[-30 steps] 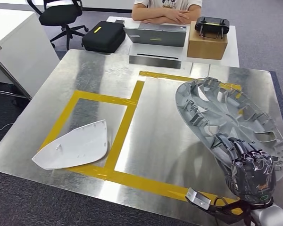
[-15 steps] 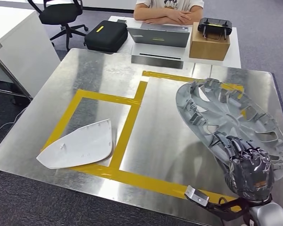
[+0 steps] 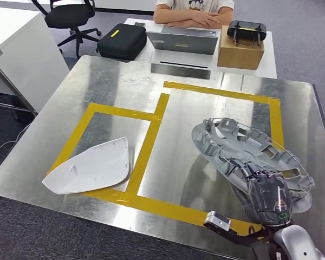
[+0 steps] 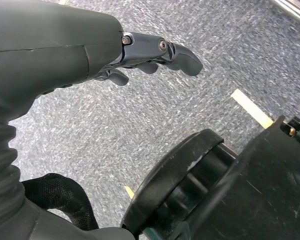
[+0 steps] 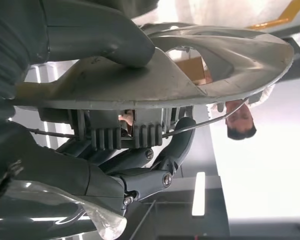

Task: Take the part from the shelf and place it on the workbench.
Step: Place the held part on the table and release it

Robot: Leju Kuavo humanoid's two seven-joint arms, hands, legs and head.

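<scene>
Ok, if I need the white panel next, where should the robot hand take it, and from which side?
Probably by the white panel's broad right end, coming from the right along the yellow tape. It lies flat, and that end is wide and blunt while the left end tapers to a thin point. The right robot hand holds the wheel cover.

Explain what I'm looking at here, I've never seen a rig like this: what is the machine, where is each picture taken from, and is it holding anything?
This is a humanoid robot with two arms. The head view looks down from its body onto a metal workbench marked with yellow tape. Its right hand grips a grey wheel cover by the rim, tilted above the bench. A white panel lies at the left. The right wrist view shows that grip close up, thumb on one face, fingers on the other. The left wrist view shows the left hand, holding nothing, hanging over carpet.
</scene>
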